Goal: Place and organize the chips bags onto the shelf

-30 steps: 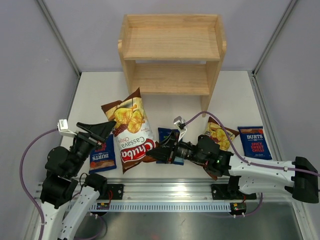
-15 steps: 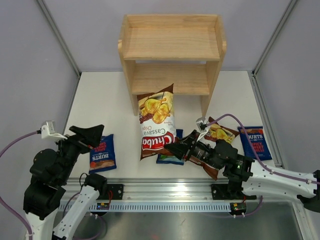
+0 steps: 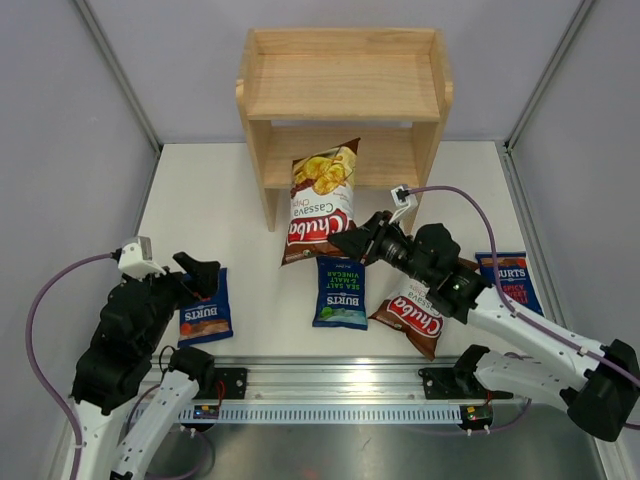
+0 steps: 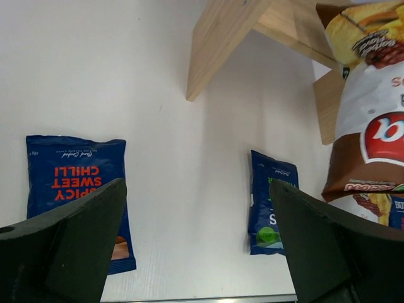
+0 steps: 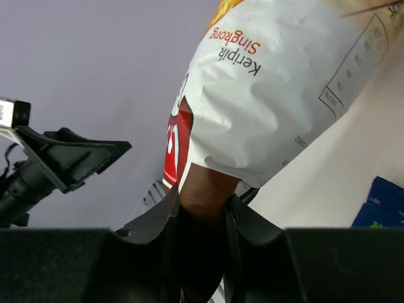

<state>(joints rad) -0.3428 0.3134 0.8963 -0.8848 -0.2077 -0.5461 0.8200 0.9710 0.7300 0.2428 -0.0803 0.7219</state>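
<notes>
Foil, likely light, slippery, crushable: grip chips bag [image 3: 320, 200] by brown end seam, as clamped in right hand [image 3: 345, 243]; left hand [image 3: 197, 275] apart.

The shelf [image 3: 345, 85] is smooth, pale matt wood. The chips bags [image 3: 320, 200] are glossy, crinkled film. The table [image 3: 200, 200] is matt white, its near ledge [image 3: 350, 450] brushed metal.

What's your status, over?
Right gripper shut on brown-and-white Chuba chips bag, held before light wooden shelf. Left gripper open, empty. Nothing between bag and shelf.
</notes>
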